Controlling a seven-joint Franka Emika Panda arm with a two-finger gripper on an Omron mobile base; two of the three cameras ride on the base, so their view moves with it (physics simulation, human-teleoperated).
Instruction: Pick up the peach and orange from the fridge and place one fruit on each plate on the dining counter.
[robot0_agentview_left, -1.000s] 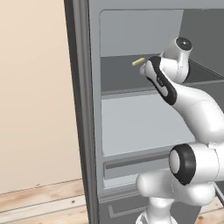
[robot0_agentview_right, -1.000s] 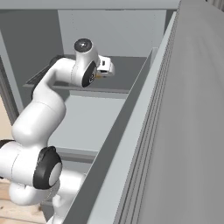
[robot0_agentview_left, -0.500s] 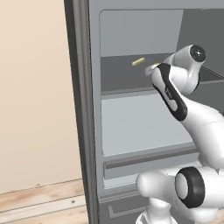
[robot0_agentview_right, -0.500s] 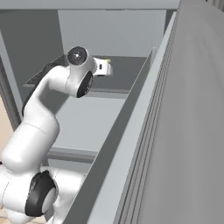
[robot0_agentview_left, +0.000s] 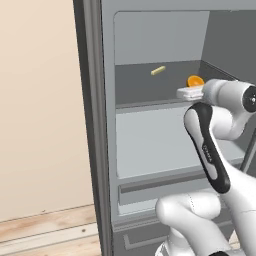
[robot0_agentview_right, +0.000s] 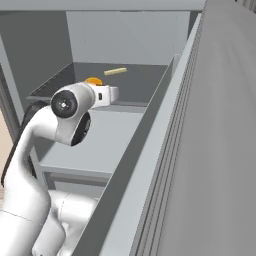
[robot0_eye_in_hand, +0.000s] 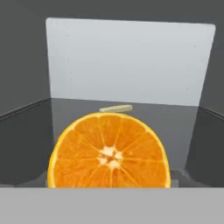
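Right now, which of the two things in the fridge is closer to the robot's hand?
The orange, cut face toward the hand. The pale yellow stick lies farther back on the shelf.

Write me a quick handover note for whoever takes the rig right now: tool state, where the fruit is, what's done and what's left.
Tool: drawing back from the fridge's upper shelf, holding the orange.
Orange: in the gripper, coming out from over that shelf, close in front of the hand camera, cut face toward it. A pale yellow stick lies farther back on the same shelf.
Done: fridge open, orange grasped.
Left: bring the orange out, carry it to a plate, then find the peach and do the same for the other plate.
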